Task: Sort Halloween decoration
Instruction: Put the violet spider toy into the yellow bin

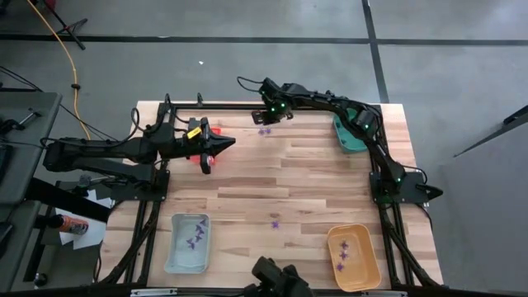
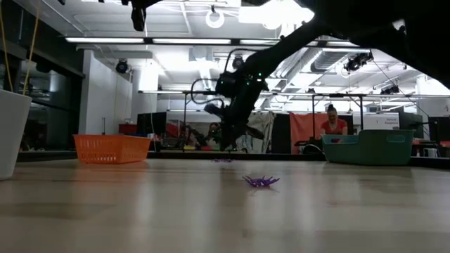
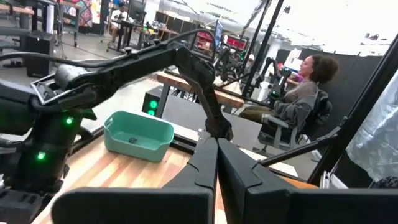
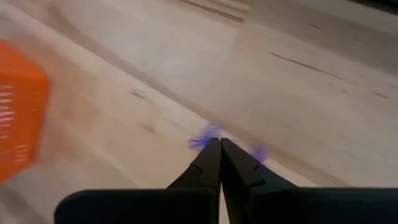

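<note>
Nearest the low camera, one purple spider-like piece (image 2: 261, 181) lies loose mid-table, the same one as in the high view (image 1: 275, 220), between the pale blue tray (image 1: 188, 244) and the orange tray (image 1: 353, 257). Both trays already hold a few purple pieces, so you look partway through the sort.

Further back, your left gripper (image 1: 227, 142) waits raised over the left-middle of the table, fingers pressed together, nothing between them; the red tray (image 1: 206, 158) beneath it is mostly covered by the arm.

At the far edge your right gripper (image 1: 266, 122) points down at a purple piece (image 1: 264, 130). In its wrist view the fingers (image 4: 214, 158) are closed tip to tip, with purple bits (image 4: 207, 135) peeking out either side.

Judgement: this is the pick step on that far piece. The next move calls for confirming the grip, or reopening and re-pinching, then lifting and carrying to a tray.

Hard to tell: whether the tips actually hold the piece or only rest beside it, since motion smear hides the contact. The contents of the green tray (image 1: 347, 136) are unreadable.
</note>
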You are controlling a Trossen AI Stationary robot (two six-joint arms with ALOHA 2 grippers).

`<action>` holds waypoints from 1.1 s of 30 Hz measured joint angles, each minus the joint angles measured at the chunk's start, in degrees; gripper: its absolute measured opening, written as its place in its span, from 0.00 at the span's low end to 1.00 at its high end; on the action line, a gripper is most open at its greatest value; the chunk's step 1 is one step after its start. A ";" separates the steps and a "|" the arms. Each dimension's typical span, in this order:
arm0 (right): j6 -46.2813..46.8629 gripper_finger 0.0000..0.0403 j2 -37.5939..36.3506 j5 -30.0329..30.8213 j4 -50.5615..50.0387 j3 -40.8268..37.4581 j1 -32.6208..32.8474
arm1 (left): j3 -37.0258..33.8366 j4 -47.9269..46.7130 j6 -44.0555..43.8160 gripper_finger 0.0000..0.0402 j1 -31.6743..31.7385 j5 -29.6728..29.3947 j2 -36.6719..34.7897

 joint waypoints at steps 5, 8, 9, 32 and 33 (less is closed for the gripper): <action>-3.54 0.00 0.43 0.95 -2.61 -0.59 -0.37 | 0.00 -2.15 -0.45 0.00 0.00 -0.01 0.00; -6.37 0.00 0.88 -0.03 -6.14 -1.11 -0.98 | -0.02 -3.68 -2.44 0.00 0.00 -0.11 0.00; -6.97 0.00 1.38 -1.31 -7.00 -1.16 -1.17 | -0.02 -4.04 -2.84 0.00 0.00 -0.15 0.00; -31.48 0.00 1.53 -1.62 -33.63 -1.22 7.67 | -0.04 -5.18 -5.02 0.00 -0.02 0.12 0.00; -31.51 0.00 1.53 -1.62 -33.28 -1.22 8.76 | -0.04 -5.18 -5.04 0.00 -0.02 0.12 0.00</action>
